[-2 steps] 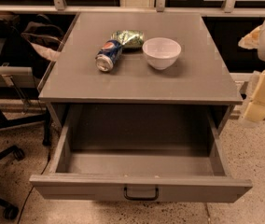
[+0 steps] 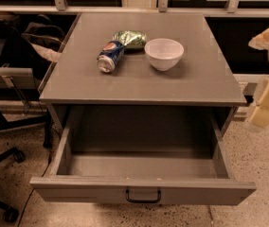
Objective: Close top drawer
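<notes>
Camera view has the top drawer (image 2: pixel 144 190) nearest, standing far out of the grey desk (image 2: pixel 196 79) toward the viewer. It is smooth matte metal with a flat front and a small dark loop handle (image 2: pixel 143 196), and its long axis runs left to right. The cream, blocky pincer (image 2: pixel 267 105) hangs to the right of the desk, apart from it; how open it is I cannot tell. Farther back lie a blue can (image 2: pixel 110 56) on its side, a round white bowl (image 2: pixel 164 54) and a crinkled green bag (image 2: pixel 130 38).

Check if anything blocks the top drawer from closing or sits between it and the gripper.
Nothing visible does. The top drawer stands open, no contents showing; the can, bowl and bag lie on the cabinet top. The gripper hangs to its right, apart from it.
</notes>
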